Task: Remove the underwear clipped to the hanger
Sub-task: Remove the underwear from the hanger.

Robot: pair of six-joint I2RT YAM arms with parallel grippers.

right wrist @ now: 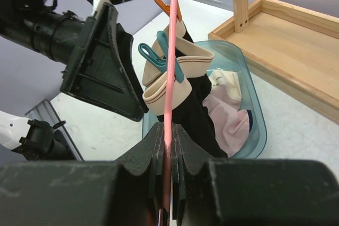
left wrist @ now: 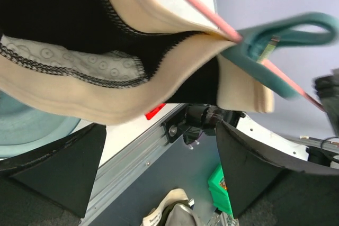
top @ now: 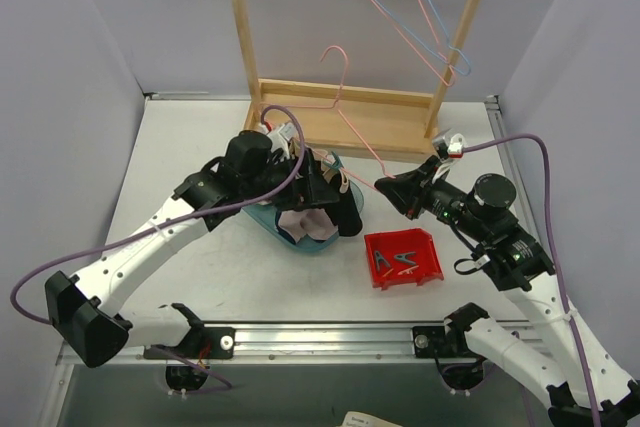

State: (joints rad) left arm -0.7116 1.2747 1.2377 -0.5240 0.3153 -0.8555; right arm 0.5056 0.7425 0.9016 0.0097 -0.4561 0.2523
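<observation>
The black underwear with a beige waistband (right wrist: 197,110) hangs from the pink hanger (right wrist: 170,51), held by a teal clothespin (right wrist: 158,56) and an orange clothespin (right wrist: 168,7). My right gripper (right wrist: 168,144) is shut on the hanger's wire at its right corner, to the right of the cloth; it also shows in the top view (top: 386,187). My left gripper (top: 318,179) is open beside the black underwear (top: 346,213). In the left wrist view its fingers (left wrist: 254,168) stand wide apart below the waistband (left wrist: 79,104) and the teal clothespin (left wrist: 275,38), holding nothing. Pale pink underwear (right wrist: 233,123) lies in the blue basin (right wrist: 249,78).
The blue basin (top: 262,219) sits at table centre under the hanger. A red tray (top: 432,265) with loose clothespins is to its right. A wooden rack (top: 330,112) stands at the back, with pink and blue hangers (top: 430,22) on it.
</observation>
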